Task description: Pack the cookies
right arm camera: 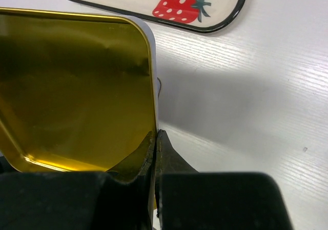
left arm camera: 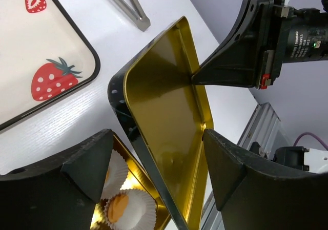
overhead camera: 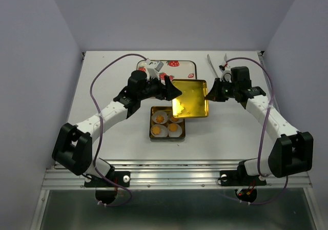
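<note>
The square gold tin [overhead camera: 150, 122] sits mid-table with the cookies [overhead camera: 160, 118] in white paper cups inside. Its gold lid [overhead camera: 189, 98] hangs tilted over the tin's far right corner. My right gripper [overhead camera: 209, 93] is shut on the lid's right rim, and the pinch shows plainly in the right wrist view [right arm camera: 155, 138]. My left gripper [left arm camera: 156, 138] stands open astride the lid's [left arm camera: 164, 102] left side, one finger on each face. Two cookies show below the left finger. The lid hides part of the tin.
A cream tray printed with strawberries [overhead camera: 182, 65] lies behind the tin. Metal tongs [overhead camera: 212, 66] rest at the back right. The table's front rail runs just behind both arm bases.
</note>
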